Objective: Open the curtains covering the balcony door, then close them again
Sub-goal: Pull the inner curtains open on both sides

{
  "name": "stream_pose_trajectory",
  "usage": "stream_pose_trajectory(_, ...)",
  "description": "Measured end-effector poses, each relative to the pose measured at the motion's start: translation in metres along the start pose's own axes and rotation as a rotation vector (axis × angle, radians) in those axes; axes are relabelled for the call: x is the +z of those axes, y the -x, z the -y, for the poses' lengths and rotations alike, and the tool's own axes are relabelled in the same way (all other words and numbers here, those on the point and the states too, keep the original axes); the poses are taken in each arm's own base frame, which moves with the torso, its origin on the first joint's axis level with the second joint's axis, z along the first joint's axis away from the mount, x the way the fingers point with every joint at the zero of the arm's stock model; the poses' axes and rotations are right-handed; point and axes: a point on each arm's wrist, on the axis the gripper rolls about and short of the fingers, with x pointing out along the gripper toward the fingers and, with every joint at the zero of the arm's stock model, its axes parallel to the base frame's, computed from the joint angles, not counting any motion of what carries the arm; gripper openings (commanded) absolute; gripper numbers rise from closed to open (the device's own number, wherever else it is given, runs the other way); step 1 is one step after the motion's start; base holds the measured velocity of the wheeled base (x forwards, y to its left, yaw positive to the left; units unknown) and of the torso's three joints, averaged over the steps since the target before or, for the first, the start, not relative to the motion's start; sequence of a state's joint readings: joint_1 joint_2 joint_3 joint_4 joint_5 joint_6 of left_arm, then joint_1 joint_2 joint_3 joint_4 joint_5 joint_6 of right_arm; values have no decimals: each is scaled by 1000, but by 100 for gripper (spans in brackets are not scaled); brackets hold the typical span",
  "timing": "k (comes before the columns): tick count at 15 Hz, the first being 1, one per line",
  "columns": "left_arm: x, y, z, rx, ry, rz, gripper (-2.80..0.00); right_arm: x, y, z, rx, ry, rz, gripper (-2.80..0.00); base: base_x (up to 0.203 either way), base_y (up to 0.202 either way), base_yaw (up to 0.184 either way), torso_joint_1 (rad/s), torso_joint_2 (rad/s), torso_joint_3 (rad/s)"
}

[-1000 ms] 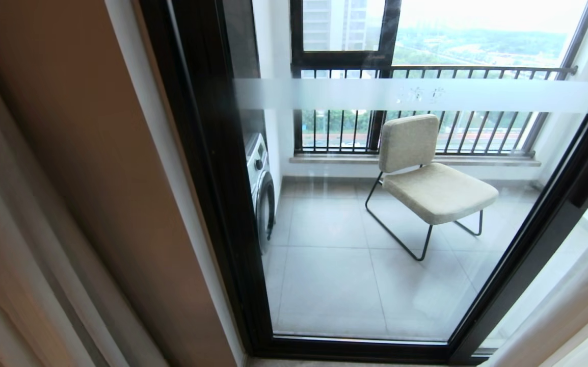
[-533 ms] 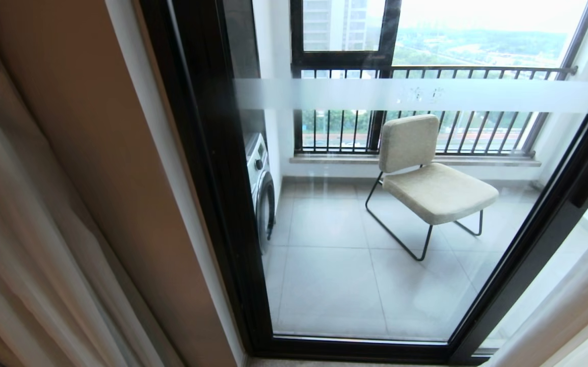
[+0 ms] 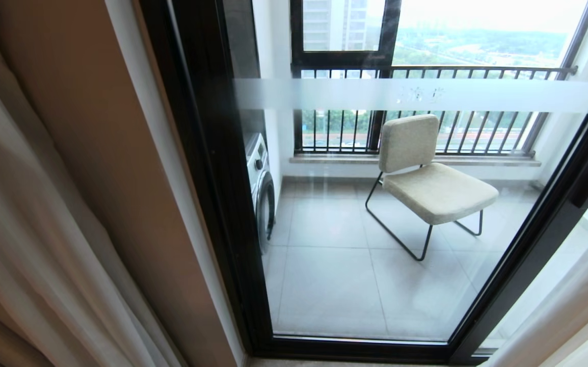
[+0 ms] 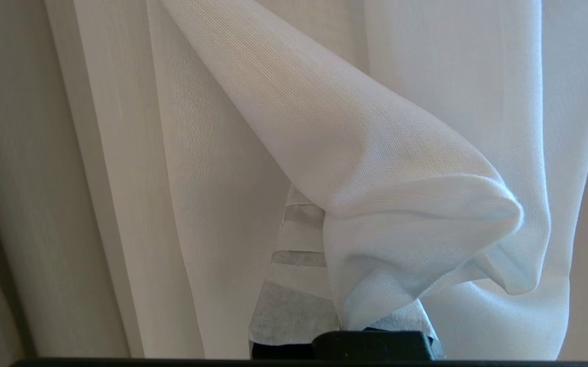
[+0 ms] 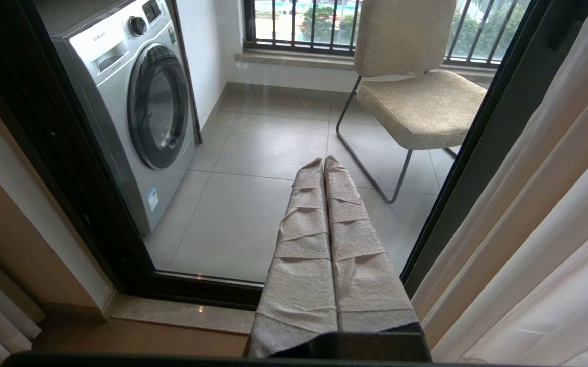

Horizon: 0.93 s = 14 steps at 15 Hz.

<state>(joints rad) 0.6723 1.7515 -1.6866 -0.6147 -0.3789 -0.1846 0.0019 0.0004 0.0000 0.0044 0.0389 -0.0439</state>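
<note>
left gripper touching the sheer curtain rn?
Touching. In the left wrist view a fold of the sheer curtain is bunched over the left gripper, whose taped fingers are pinched shut on it.

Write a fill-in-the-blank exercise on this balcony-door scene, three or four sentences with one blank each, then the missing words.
1. The left gripper is shut on a fold of the white ____ curtain.
2. Behind the glass of the balcony door, a beige ____ stands on the tiled floor.
3. The right gripper has its wrapped fingers pressed ____ and holds nothing.
4. At the balcony's left wall stands a silver ____ machine.

Missing words: sheer; chair; together; washing
</note>
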Motion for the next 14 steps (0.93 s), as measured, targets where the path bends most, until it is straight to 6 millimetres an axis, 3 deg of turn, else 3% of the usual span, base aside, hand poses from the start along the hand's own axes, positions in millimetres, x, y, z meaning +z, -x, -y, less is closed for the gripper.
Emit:
stream_pose_trajectory(1,1,0,1,-2,0,2,0,0,0,0,0,0,0,-280,0,0,0,0,0,0)
stream_pose_trajectory(9,18,7,9,-2,-9,36,0,0,0,0,0,0,0,-280,0,0,0,0,0,0)
stream_pose_trajectory(14,33,30,16,27,-15,33,0,0,0,0,0,0,0,-280,0,0,0,0,0,0)
